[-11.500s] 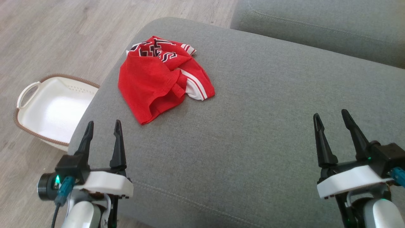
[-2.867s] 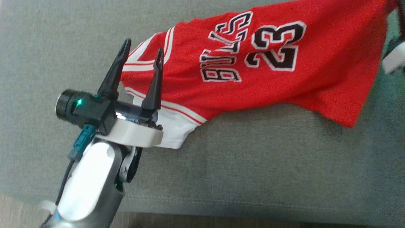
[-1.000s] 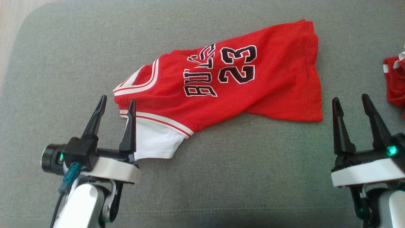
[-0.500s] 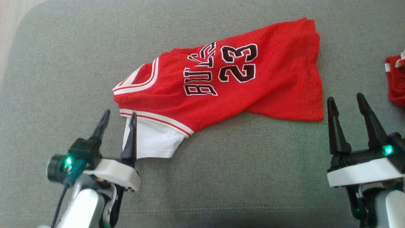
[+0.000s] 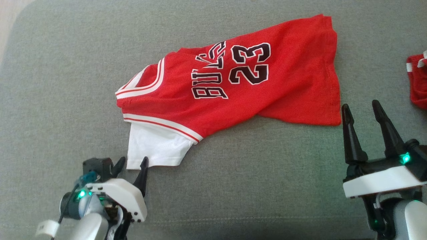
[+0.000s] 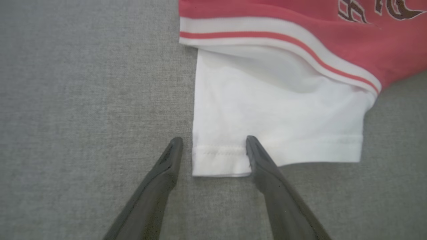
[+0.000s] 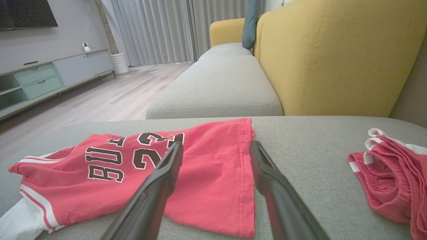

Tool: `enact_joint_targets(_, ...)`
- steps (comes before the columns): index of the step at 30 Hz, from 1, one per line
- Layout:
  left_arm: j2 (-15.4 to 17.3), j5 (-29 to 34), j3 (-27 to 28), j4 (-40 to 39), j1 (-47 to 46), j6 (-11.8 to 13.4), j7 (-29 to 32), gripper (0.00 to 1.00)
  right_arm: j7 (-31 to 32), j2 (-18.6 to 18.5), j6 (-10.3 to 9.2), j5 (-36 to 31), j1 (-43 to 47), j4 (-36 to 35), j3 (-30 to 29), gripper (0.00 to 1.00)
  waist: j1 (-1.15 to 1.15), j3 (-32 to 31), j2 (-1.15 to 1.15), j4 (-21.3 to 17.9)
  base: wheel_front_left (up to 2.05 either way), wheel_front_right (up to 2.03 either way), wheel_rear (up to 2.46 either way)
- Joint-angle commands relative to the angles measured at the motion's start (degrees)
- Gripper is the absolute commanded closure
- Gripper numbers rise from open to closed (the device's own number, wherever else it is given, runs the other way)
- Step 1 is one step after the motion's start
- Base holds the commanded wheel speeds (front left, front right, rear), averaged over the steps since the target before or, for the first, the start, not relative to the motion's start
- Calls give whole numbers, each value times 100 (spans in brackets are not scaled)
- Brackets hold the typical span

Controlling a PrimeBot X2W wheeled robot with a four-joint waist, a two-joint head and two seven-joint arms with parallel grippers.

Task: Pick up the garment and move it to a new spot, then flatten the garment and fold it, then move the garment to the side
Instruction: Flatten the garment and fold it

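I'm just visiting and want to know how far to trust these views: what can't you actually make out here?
- Second red garment: head view, cut off by the right edge; its kind is unclear.
- Jersey lettering: head view, a fold hides part of the word.
- Left gripper: left wrist view, one finger overlaps the white sleeve hem; touching or hovering is unclear.

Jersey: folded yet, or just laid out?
Laid out, not folded. The jersey lies spread on the grey cushion, lettering and number face up, white sleeve sticking out, near edge rumpled.
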Motion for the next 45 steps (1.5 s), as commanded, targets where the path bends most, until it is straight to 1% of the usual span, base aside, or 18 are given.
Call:
enact_joint_targets(1,77,-51,129,-14,-109,3,162,0,3,-39,-4,65,-167,-171,133,0,0,1,0,-2,0,0,0)
enact_joint_targets(2,78,-76,114,6,-103,1,249,1,8,-41,-4,68,-174,-164,137,0,0,1,0,-8,0,0,0)
enact_joint_targets(3,80,-97,96,15,-98,-9,323,9,11,-45,-4,73,-181,-159,141,0,0,4,0,-14,0,0,0)
enact_joint_targets(4,89,-106,70,22,-97,-22,395,25,10,-51,-4,78,-190,-156,145,0,0,5,0,-21,0,0,0)
enact_joint_targets(5,100,-109,43,19,-97,-34,459,58,12,-56,-4,84,-195,-152,142,0,0,7,0,-28,0,0,0)
enact_joint_targets(6,108,-109,25,-3,-98,-41,490,87,22,-60,-4,82,-198,-145,128,0,0,10,0,-34,0,0,0)
enact_joint_targets(7,121,-93,7,-32,-102,-36,506,100,34,-60,-4,82,-197,-133,99,0,0,11,0,-40,0,0,0)
enact_joint_targets(14,178,9,-55,-244,-120,56,535,100,329,-95,-4,12,-132,192,-311,0,0,43,0,-48,0,0,0)
enact_joint_targets(17,193,53,-67,-348,-167,99,511,100,439,-219,-4,55,-158,554,-516,0,0,122,0,-28,0,0,0)
enact_joint_targets(20,198,78,-81,-410,-254,105,489,100,508,-362,-4,143,-297,967,-563,0,0,244,0,-1,0,0,0)
enact_joint_targets(30,172,144,-140,-465,-512,115,363,100,724,-636,-4,538,-1012,2040,63,0,0,552,0,107,0,0,0)
enact_joint_targets(31,167,144,-145,-461,-527,114,351,100,793,-656,-4,568,-1049,2132,112,4,0,567,0,120,0,0,0)
enact_joint_targets(33,167,145,-148,-454,-556,113,317,100,880,-657,-4,666,-1102,2226,187,2,0,583,0,141,0,0,0)
enact_joint_targets(34,171,150,-145,-455,-568,116,286,100,947,-656,-4,720,-1103,2257,221,16,0,589,0,149,0,0,0)
enact_joint_targets(35,175,154,-140,-461,-580,118,248,100,985,-661,-4,771,-1105,2262,244,46,0,596,0,155,0,0,0)
enact_joint_targets(36,178,158,-136,-467,-592,120,209,100,996,-670,-4,809,-1105,2242,262,100,0,601,0,160,0,0,0)
enact_joint_targets(41,218,212,-24,-671,-653,195,-164,100,895,-693,-4,950,-1048,1912,201,100,0,545,0,140,0,0,0)
enact_joint_targets(45,318,304,169,-1186,-727,338,-537,100,747,-761,-4,1013,-1028,1389,-10,100,0,397,0,108,0,0,0)
